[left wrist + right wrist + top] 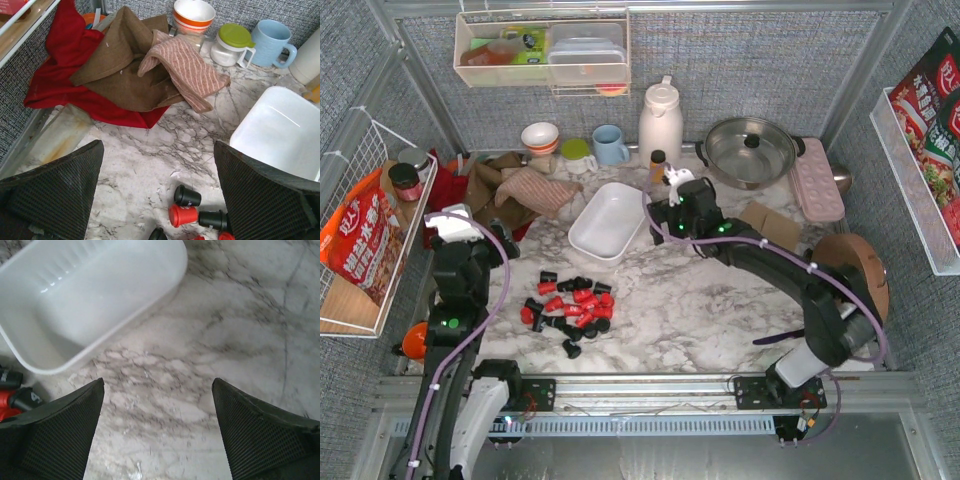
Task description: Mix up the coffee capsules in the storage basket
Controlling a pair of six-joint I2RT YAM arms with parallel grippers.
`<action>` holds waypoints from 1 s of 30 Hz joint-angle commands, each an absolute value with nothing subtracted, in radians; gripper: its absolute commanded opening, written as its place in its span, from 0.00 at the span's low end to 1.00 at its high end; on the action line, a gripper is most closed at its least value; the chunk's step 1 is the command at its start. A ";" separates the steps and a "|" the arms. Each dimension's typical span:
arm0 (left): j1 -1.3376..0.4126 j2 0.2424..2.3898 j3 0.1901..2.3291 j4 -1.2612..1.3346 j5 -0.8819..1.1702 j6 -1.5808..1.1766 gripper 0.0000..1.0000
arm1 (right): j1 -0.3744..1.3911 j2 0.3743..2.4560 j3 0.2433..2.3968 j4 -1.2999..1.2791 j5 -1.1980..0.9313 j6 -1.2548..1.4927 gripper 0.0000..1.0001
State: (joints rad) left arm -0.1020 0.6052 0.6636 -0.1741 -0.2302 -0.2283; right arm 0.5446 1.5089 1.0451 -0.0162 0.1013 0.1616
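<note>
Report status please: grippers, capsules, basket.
Left gripper open, right gripper open, both empty. Basket empty; capsules heaped on table, outside it. Nothing blocks the way.

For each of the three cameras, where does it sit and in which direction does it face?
Top external: above and behind the bases, looking down at the table; left arm and right arm show.
Left wrist: on the left arm, facing forward-down at cloths and storage basket; open left gripper frames the bottom.
Right wrist: facing down at storage basket and table; open right gripper shows.
Shared: storage basket and coffee capsules appear in all three.
</note>
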 commanded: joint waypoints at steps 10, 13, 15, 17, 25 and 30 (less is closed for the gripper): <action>-0.101 0.616 0.675 -0.163 -0.231 -0.230 0.99 | 0.548 1.900 1.393 -0.017 0.100 0.054 0.90; -0.102 0.615 0.676 -0.160 -0.217 -0.230 0.99 | 0.548 1.944 1.447 -0.020 0.138 0.047 0.89; -0.102 0.615 0.674 -0.157 -0.215 -0.232 0.99 | 0.547 1.962 1.477 -0.023 0.159 0.062 0.89; -0.102 0.619 0.675 -0.157 -0.209 -0.231 0.99 | 0.548 1.977 1.508 -0.027 0.218 0.109 0.90; -0.101 0.626 0.672 -0.157 -0.199 -0.232 0.99 | 0.541 2.069 1.578 -0.011 0.330 0.179 0.89; -0.102 0.633 0.671 -0.157 -0.197 -0.232 0.99 | 0.514 2.148 1.655 -0.026 0.046 0.089 0.78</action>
